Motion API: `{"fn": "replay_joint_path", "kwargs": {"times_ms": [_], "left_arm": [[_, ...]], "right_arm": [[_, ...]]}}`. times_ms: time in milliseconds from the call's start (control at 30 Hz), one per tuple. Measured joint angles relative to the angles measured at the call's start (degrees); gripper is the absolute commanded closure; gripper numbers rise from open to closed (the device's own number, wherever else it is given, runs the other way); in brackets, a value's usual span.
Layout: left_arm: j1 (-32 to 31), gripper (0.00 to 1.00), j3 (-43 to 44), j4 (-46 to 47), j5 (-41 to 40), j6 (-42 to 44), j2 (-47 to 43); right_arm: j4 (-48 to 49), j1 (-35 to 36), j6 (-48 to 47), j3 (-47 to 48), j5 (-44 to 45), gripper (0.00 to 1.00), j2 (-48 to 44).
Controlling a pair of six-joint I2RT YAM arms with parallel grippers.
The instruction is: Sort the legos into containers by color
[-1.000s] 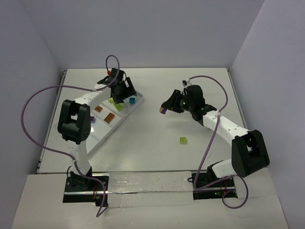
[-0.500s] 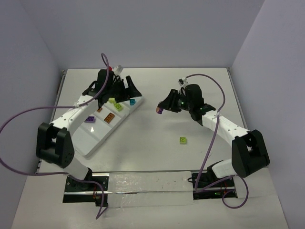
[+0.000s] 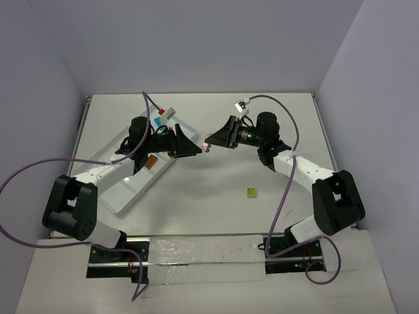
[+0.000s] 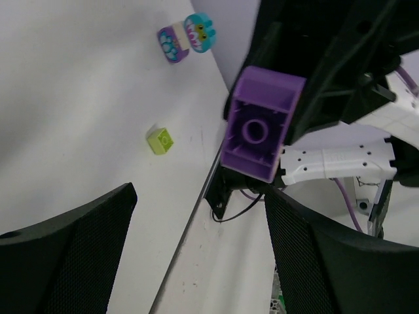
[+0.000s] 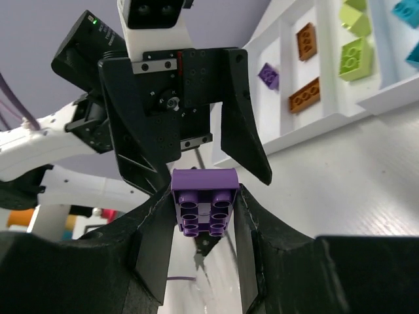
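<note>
My right gripper point(image 3: 209, 141) is shut on a purple lego point(image 5: 203, 201), holding it in the air over the middle of the table. In the left wrist view the purple lego point(image 4: 262, 124) shows its hollow underside. My left gripper point(image 3: 190, 145) faces it from the left, open and holding nothing, and the lego hangs just beyond its fingertips point(image 5: 243, 137). Behind it lies the white tray of containers point(image 3: 121, 193). Its compartments hold orange-brown legos point(image 5: 304, 95), one purple lego point(image 5: 267, 75), lime green legos point(image 5: 355, 57) and teal legos point(image 5: 407, 10). One lime green lego point(image 3: 251, 192) lies on the table.
A teal lego and a purple-and-white lego point(image 4: 186, 38) lie touching each other on the table, beyond the lime lego point(image 4: 160, 140). The left arm stretches over the tray's middle. Purple cables loop above both arms. Walls close the table on three sides.
</note>
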Motion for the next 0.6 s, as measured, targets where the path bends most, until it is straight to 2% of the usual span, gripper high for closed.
{"fn": "replay_joint_path", "kwargs": {"times_ms": [267, 600], "left_arm": [[-0.1, 0.21, -1.6, 14.5, 4.7, -7.9, -0.1], [-1.1, 0.32, -1.6, 19.7, 6.3, -11.6, 1.2]], "right_arm": [[3.9, 1.3, 3.5, 0.0, -2.2, 1.00, 2.4], [5.2, 2.6, 4.9, 0.0, -3.1, 1.00, 3.1]]}}
